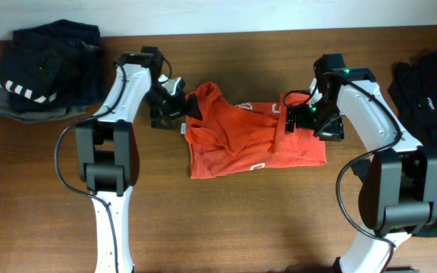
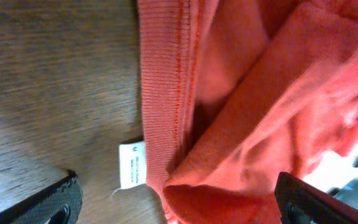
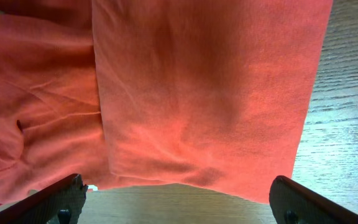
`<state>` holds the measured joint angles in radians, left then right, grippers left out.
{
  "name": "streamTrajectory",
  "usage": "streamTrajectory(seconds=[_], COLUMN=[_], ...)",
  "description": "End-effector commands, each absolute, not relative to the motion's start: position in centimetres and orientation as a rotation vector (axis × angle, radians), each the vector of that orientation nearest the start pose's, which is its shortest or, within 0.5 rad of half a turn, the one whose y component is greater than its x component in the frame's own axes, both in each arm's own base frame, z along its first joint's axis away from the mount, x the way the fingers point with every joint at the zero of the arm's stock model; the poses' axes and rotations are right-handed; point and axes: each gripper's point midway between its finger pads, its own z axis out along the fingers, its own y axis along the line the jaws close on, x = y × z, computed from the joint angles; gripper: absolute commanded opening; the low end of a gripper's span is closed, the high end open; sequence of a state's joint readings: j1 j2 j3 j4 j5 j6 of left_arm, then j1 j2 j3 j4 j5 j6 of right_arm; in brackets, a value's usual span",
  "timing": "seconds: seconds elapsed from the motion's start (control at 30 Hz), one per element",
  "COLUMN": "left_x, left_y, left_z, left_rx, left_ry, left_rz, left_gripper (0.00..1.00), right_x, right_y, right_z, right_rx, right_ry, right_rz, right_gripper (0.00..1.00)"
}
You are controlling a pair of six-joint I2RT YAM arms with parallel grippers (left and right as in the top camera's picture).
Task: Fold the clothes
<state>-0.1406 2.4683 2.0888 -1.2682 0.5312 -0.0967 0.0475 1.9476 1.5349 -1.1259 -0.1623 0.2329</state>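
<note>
Orange-red T-shirt [image 1: 249, 140] is lying partly folded and rumpled on the wooden table [image 1: 264, 220], mid-table between both arms, bits of white lettering showing. Left gripper [image 2: 179, 205] is hovering over the shirt's left edge at the ribbed hem, jaws standing wide apart and gripping nothing; a white label [image 2: 132, 165] is sticking out from the hem onto the wood. Right gripper [image 3: 179, 202] is hanging over the shirt's right edge, jaws also spread wide, nothing held. Dark folded pile [image 1: 48, 72] is sitting far left, black garment [image 1: 431, 83] far right.
</note>
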Motion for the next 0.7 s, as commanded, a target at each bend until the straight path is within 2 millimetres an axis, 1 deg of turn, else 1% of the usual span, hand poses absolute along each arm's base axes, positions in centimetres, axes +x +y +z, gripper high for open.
streamTrajectory(seconds=[0.0, 0.1, 0.2, 0.3, 0.37, 0.5, 0.67], left_x=[41.4, 40.4, 39.7, 39.3, 39.2, 39.6, 39.9], left_y=[-16.9, -16.8, -17.6, -19.2, -20.1, -22.3, -25.2], left_z=[-0.8, -1.4, -1.6, -1.6, -1.6, -2.0, -2.3], left_rx=[0.05, 0.029, 0.032, 0.077, 0.093, 0.064, 0.076], left_ry=[3.213, 3.245, 3.25, 3.235, 3.232, 3.222, 3.192], left_rz=[-1.069, -1.083, -1.133, -1.179, -1.175, -1.154, -1.146], left_gripper=[0.99, 0.99, 0.99, 0.99, 0.99, 0.99, 0.99], right_x=[37.5, 37.6, 37.8, 38.0, 38.0, 37.9, 37.8], right_y=[4.8, 4.8, 4.8, 4.8, 4.8, 4.8, 4.8], right_z=[8.1, 8.1, 8.1, 8.1, 8.1, 8.1, 8.1], right_rx=[0.277, 0.276, 0.275, 0.273, 0.273, 0.273, 0.274], right_ry=[3.084, 3.079, 3.072, 3.064, 3.064, 3.065, 3.072], right_rz=[0.266, 0.267, 0.267, 0.269, 0.269, 0.268, 0.267], right_gripper=[0.99, 0.99, 0.99, 0.99, 0.99, 0.99, 0.99])
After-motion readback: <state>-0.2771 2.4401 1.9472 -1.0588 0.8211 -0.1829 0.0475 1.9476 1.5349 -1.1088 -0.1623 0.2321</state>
